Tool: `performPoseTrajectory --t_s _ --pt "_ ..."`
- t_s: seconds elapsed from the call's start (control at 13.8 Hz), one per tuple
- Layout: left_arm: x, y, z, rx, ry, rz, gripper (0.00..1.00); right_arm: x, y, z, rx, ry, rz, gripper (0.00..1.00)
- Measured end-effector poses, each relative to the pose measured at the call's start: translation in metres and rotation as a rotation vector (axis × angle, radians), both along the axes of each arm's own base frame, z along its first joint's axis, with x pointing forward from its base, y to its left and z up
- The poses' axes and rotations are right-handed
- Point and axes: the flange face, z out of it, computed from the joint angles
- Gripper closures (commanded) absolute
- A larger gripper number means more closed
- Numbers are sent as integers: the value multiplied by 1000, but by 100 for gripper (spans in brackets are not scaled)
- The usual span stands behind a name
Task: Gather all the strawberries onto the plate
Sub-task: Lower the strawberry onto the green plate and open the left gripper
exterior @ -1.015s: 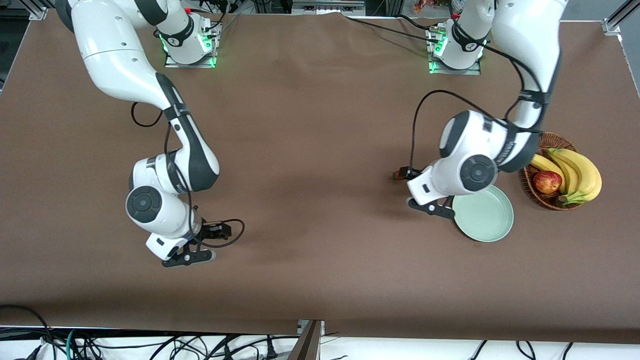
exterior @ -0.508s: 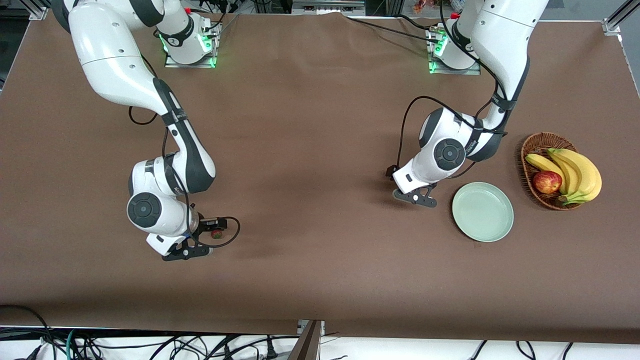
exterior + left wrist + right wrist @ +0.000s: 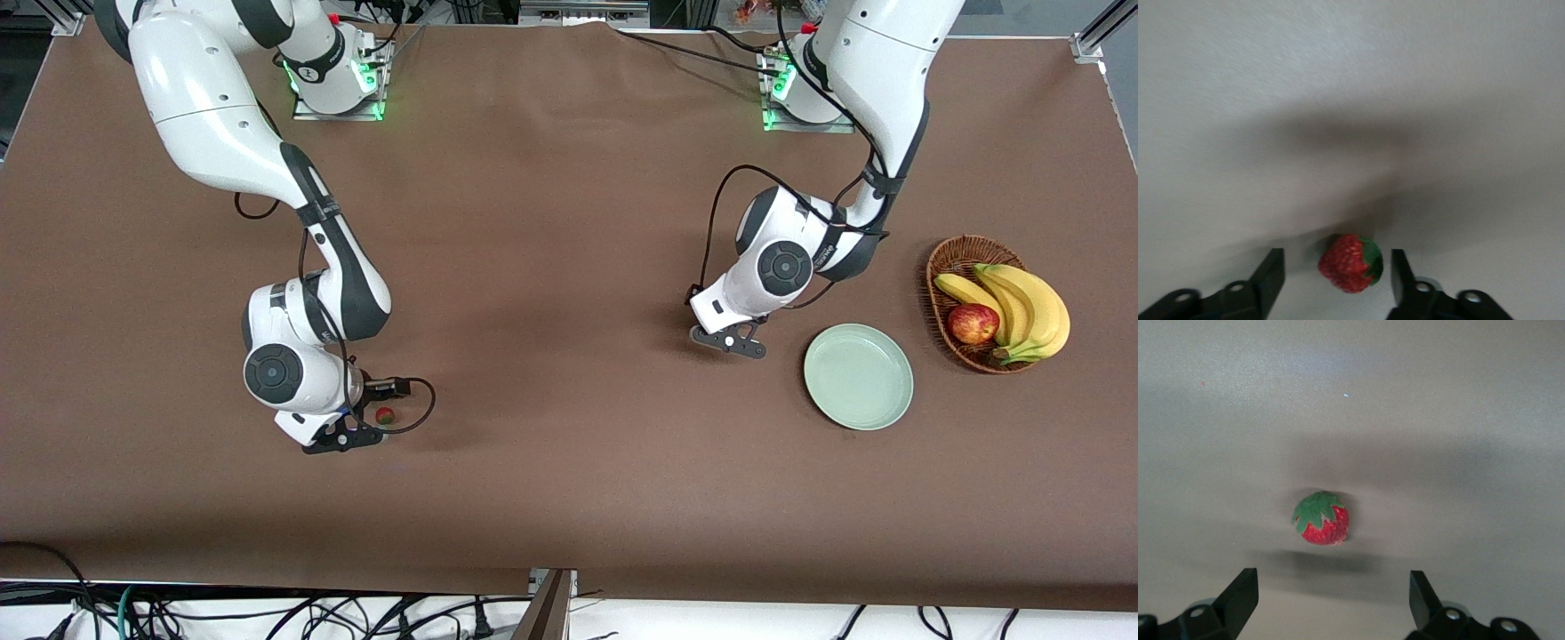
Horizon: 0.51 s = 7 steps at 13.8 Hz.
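Left jaws: stood part-open around a red, green-capped strawberry (image 3: 1350, 263) on the worktop (image 3: 569, 267) near the mint plate (image 3: 858, 409), not touching it. Right jaws: gaped wide, empty, beside another strawberry (image 3: 385, 414).

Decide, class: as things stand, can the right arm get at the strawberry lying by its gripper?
Probably yes. The right gripper is open just above the table, the strawberry lies loose ahead of its fingers, and nothing stands between them.

Robotics lab: bolted arm bases (image 3: 338, 84), aluminium framing (image 3: 1098, 31), loose cables (image 3: 133, 604) along a brown-covered table (image 3: 551, 267)
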Motion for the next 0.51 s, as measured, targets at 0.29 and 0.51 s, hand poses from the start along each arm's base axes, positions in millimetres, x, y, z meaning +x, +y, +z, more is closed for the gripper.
performPoseTrajectory --t_s 0.29,0.51 --pt "-3 -7 -3 5 -8 5 100 3 -59 5 -14 85 57 0" --pt "5 0 4 5 -27 21 100 7 -143 10 8 128 88 0"
